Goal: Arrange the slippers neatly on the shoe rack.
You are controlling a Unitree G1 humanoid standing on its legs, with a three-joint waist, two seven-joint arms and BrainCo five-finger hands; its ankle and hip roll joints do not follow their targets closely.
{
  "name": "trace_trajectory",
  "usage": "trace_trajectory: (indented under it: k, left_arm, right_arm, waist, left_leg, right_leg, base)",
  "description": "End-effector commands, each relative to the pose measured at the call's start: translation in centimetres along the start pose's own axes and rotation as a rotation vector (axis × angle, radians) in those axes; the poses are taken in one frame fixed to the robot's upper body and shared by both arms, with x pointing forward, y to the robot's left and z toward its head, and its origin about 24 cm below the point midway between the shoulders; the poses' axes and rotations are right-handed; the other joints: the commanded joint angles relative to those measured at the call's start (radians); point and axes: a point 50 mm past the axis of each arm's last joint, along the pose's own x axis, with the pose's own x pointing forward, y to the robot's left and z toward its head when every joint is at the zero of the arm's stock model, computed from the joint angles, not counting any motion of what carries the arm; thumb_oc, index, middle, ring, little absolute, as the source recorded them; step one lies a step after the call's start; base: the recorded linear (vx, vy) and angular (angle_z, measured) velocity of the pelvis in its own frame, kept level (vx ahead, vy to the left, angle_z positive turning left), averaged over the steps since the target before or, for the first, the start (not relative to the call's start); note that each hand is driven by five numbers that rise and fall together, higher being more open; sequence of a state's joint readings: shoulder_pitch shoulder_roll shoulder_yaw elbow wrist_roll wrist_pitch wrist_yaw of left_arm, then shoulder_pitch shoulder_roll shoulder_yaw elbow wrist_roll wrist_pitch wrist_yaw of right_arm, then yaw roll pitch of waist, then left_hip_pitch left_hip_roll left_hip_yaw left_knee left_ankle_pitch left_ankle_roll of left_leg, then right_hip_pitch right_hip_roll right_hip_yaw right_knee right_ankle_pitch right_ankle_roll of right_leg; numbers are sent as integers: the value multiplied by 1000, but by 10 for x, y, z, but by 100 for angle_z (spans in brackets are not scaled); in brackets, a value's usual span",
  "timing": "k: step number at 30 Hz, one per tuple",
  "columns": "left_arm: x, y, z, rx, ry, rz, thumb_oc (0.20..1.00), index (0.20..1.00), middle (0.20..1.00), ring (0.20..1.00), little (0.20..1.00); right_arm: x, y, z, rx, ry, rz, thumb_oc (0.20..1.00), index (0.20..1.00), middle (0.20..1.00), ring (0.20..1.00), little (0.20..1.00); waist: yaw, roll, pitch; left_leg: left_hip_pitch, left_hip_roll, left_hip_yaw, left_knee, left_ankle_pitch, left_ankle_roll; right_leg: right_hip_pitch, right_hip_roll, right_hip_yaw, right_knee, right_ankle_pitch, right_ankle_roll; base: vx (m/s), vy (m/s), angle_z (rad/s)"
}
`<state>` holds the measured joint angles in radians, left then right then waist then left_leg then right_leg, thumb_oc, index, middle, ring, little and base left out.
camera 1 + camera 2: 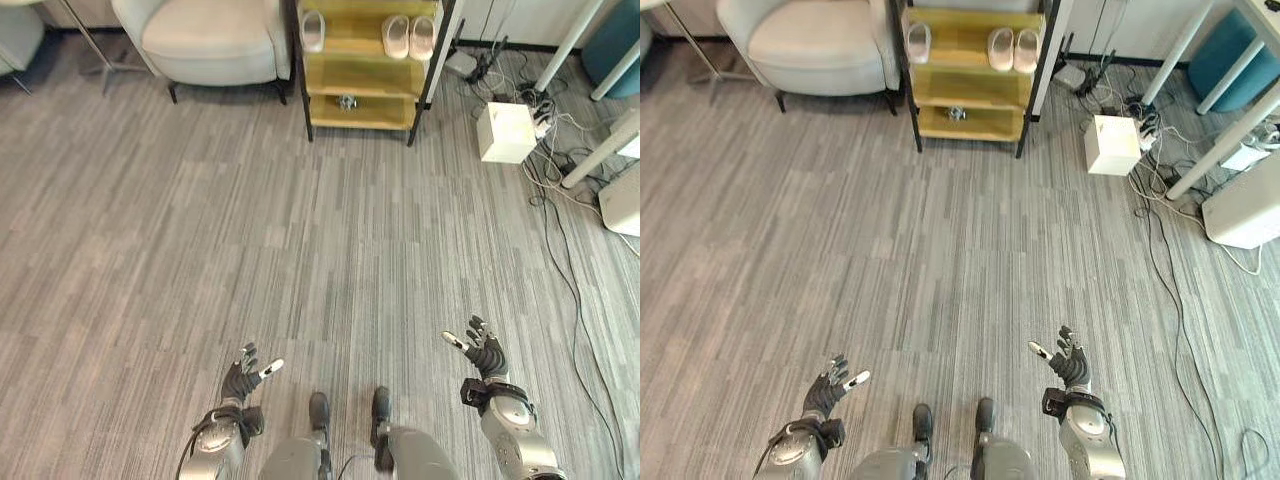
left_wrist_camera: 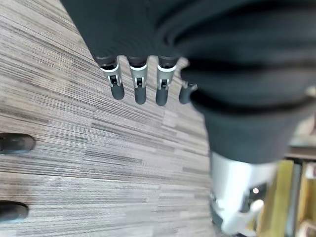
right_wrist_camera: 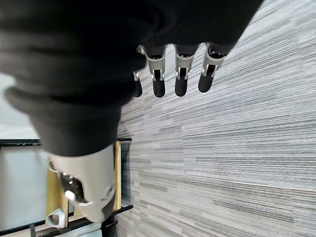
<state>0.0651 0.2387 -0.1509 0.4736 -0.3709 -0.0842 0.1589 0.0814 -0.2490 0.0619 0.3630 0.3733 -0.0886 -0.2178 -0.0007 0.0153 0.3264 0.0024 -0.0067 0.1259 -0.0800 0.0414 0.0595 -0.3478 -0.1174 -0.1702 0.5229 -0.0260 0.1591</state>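
shoe rack [image 1: 361,72] top cut by edge; small object [image 1: 347,101] on lower shelf, perhaps metallic, unidentifiable.

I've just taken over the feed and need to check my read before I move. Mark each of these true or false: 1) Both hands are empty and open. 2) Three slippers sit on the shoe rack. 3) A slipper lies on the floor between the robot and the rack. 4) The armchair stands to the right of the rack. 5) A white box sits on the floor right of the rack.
1) True: the left hand and the right hand hold nothing, fingers spread.
2) True: a single slipper and a pair of slippers lie on the shoe rack.
3) False: that floor is bare.
4) False: the armchair is left of the rack.
5) True: the white box is there.
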Motion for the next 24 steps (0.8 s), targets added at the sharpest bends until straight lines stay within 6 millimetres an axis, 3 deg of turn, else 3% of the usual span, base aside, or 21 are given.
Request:
trace_trajectory:
  k: [1,5,7,8,9,11,13,14,16,19,20,23,24]
  left_arm:
    - [-2,11,23,34,-133,17,1000,1000,1000,1000,1000]
    - [3,10,33,33,-169,21,1000,1000,1000,1000,1000]
    - [0,12,29,15,-163,39,1000,1000,1000,1000,1000]
    - [-1,13,28,-5,-160,48,1000,1000,1000,1000,1000]
    - [-1,14,28,-4,-160,48,1000,1000,1000,1000,1000]
    - [-3,17,26,-60,-150,65,1000,1000,1000,1000,1000]
    - [-2,19,26,-76,-149,80,1000,1000,1000,1000,1000]
    - [-1,21,26,-82,-145,89,1000,1000,1000,1000,1000]
    - [0,21,26,-93,-143,97,1000,1000,1000,1000,1000]
    - [0,20,24,-87,-129,97,1000,1000,1000,1000,1000]
    - [-1,19,22,-81,-123,95,1000,1000,1000,1000,1000]
    - [0,16,22,-53,-120,89,1000,1000,1000,1000,1000]
    - [1,16,23,-44,-121,91,1000,1000,1000,1000,1000]
  right_arm:
    - [0,1,24,39,-133,-14,1000,1000,1000,1000,1000]
    - [-1,-7,22,-39,-124,-50,1000,1000,1000,1000,1000]
    - [-4,-9,17,-51,-107,-44,1000,1000,1000,1000,1000]
    - [-5,-10,16,-57,-103,-41,1000,1000,1000,1000,1000]
    - [-5,-10,16,-57,-103,-41,1000,1000,1000,1000,1000]
    - [-5,-12,15,-49,-103,-38,1000,1000,1000,1000,1000]
    - [-4,-14,16,-42,-103,-40,1000,1000,1000,1000,1000]
    - [-4,-15,15,-43,-96,-46,1000,1000,1000,1000,1000]
    - [-3,-16,13,-43,-81,-50,1000,1000,1000,1000,1000]
    - [-3,-18,12,-47,-76,-56,1000,1000,1000,1000,1000]
    - [-2,-18,11,-53,-70,-57,1000,1000,1000,1000,1000]
    - [-1,-22,8,-79,-58,-81,1000,1000,1000,1000,1000]
    - [-1,-24,7,-85,-52,-91,1000,1000,1000,1000,1000]
  waist:
    - [-15,-20,-40]
    - [-53,-29,-52]
    - [-57,-30,-66]
    - [-58,-19,-71]
    - [-61,-22,-74]
    - [-41,-22,-66]
    - [-27,-34,-56]
    - [-23,-46,-54]
    - [-10,-53,-49]
    - [15,-63,-46]
    - [24,-61,-48]
    - [60,-36,-49]
    - [65,-39,-49]
  left_leg:
    - [138,29,-33,-3,-164,-61]
    - [220,44,-52,-7,-229,-97]
    - [235,61,-57,25,-238,-107]
    - [227,88,-60,95,-225,-124]
    - [222,85,-62,96,-222,-124]
    - [89,102,-89,388,-110,-148]
    - [8,92,-122,545,-51,-154]
    - [-28,90,-121,583,-29,-152]
    - [-83,96,-100,591,-48,-141]
    - [-163,87,-62,464,-106,-118]
    - [-185,88,-55,393,-96,-118]
    - [-246,121,-33,49,81,-150]
    - [-268,126,-20,12,89,-153]
  right_leg:
    - [141,-105,-70,-298,64,38]
    - [115,-92,-77,-514,133,55]
    - [133,-82,-77,-497,140,31]
    - [152,-61,-77,-492,128,14]
    - [149,-65,-78,-493,130,14]
    - [227,-21,-69,-515,82,-43]
    - [267,-7,-66,-527,55,-75]
    - [282,-7,-67,-529,37,-87]
    - [319,-4,-63,-534,9,-96]
    - [372,3,-62,-557,-22,-89]
    - [390,8,-60,-565,-31,-84]
    - [481,45,-63,-594,-80,-68]
    - [502,46,-65,-598,-91,-65]
  base:
    - [365,-126,5]
    - [369,-204,5]
    - [367,-264,28]
    - [231,-189,40]
    - [270,-291,33]
    - [237,-332,19]
    - [196,-249,7]
    - [243,-209,-41]
    - [256,-126,-25]
    - [304,-35,8]
    - [326,40,-4]
    - [431,71,-22]
    - [479,108,-40]
